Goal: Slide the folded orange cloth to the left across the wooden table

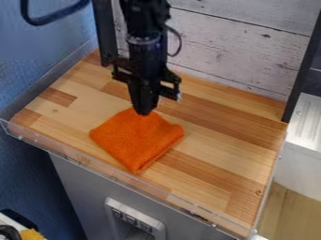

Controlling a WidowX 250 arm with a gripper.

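Note:
The black gripper (145,111) hangs straight down from the top edge, left of the middle of the view. Its tip is at the back corner of an orange cloth (138,140), overlapping that corner. The cloth is folded into a rough square and lies flat on the wooden tabletop (213,140), slightly left of centre. Whether the tip grips the cloth, only touches it or is just above it cannot be told.
A whitewashed plank wall (238,51) with black posts stands behind the tabletop. A low clear rim (113,173) runs along the front and left edges. Below the front sits a grey panel with a switch box (134,221). A white surface (301,159) is at the right.

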